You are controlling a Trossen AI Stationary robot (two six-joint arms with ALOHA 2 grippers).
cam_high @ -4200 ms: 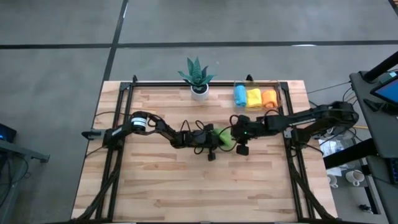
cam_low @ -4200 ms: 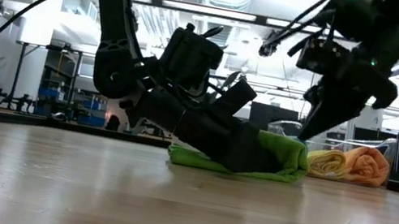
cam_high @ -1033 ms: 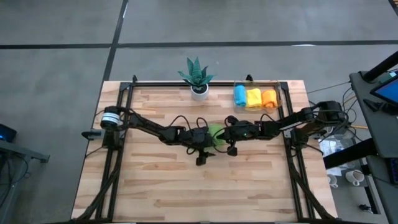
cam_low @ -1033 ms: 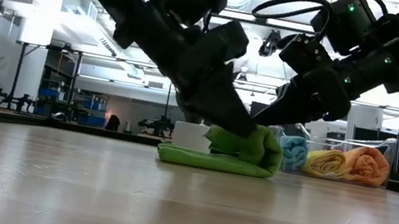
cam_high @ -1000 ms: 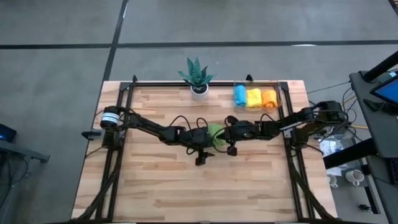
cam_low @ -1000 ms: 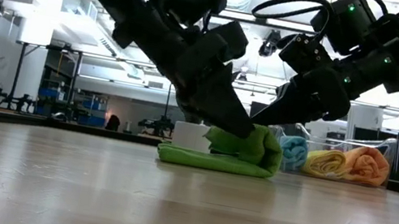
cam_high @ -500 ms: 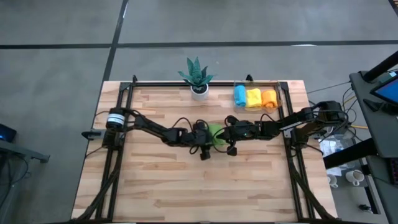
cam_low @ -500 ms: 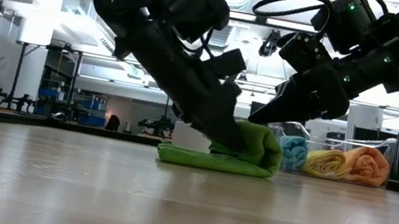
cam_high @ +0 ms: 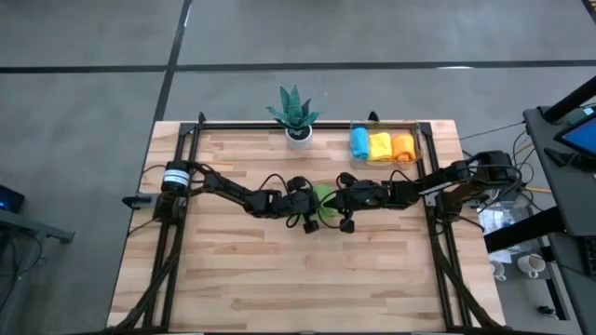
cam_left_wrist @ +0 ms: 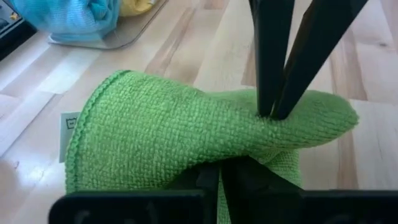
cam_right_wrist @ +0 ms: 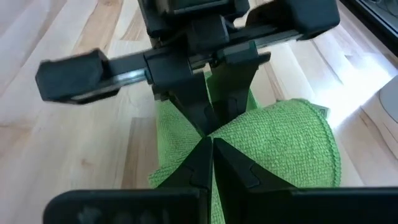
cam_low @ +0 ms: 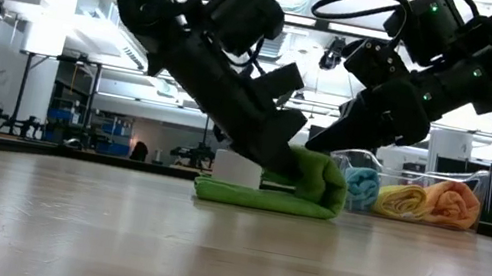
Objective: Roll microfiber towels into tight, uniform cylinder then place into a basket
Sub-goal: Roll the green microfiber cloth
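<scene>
No text can be read; the green towel's (cam_left_wrist: 186, 134) white tag (cam_left_wrist: 70, 127) is illegible.

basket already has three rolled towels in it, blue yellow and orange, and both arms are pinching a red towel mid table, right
Not quite: the towel being pinched is green, not red. The high view shows the green towel mid table between the left gripper and the right gripper, each shut on it. The basket does hold blue, yellow and orange rolls.
</scene>
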